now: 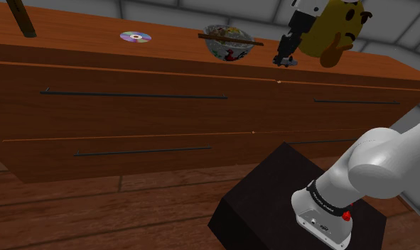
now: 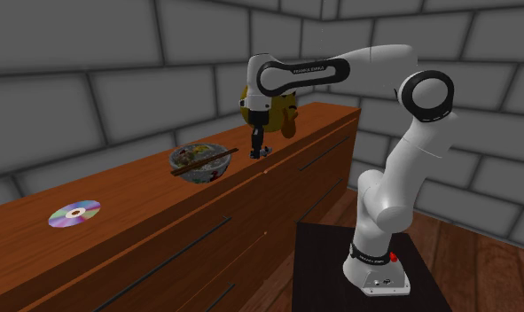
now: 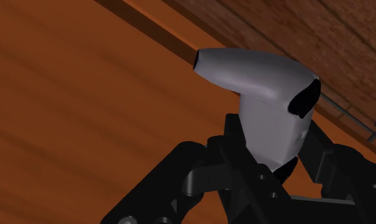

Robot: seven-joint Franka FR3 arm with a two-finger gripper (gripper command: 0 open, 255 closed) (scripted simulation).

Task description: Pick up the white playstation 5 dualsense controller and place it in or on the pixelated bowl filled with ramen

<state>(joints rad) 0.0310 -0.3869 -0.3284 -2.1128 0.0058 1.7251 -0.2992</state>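
Closest to you, the all-black two-finger gripper point(image 3: 275, 143) has its jaws pinched on the white, smooth-shelled game controller point(image 3: 263, 83). It clasps the controller low on one grip, so the rest of the body juts out beyond the fingertips. That end-on hold looks chosen to leave most of the shell free to go down into a dish, though it also lets the load swivel if you swing fast. In the shoulder view the gripper point(image 1: 284, 55) hangs nearly upright over the front part of the long reddish-brown wooden dresser top point(image 1: 80, 42). You cannot tell from here whether the game controller point(image 1: 288, 63) is clear of the wood or touching it. The target, a round greyish bowl point(image 1: 228, 44) of ramen with mottled contents, stands near the gripper, toward the shoulder view's left, with a dark brown stick point(image 1: 229, 37) lying across its rim. My judgement is that you need a lift and a short sideways carry that comes in over that stick, not through it. Farther along the same top, well apart, lies a flat iridescent disc point(image 1: 135, 37). Behind the gripper sits a bulky yellow rounded figure point(image 1: 336, 25) with dark spots, close enough to mind as you rise. Beyond stands a wall of large grey blocks point(image 2: 91, 53), and below lies the brown plank floor point(image 1: 94, 206).
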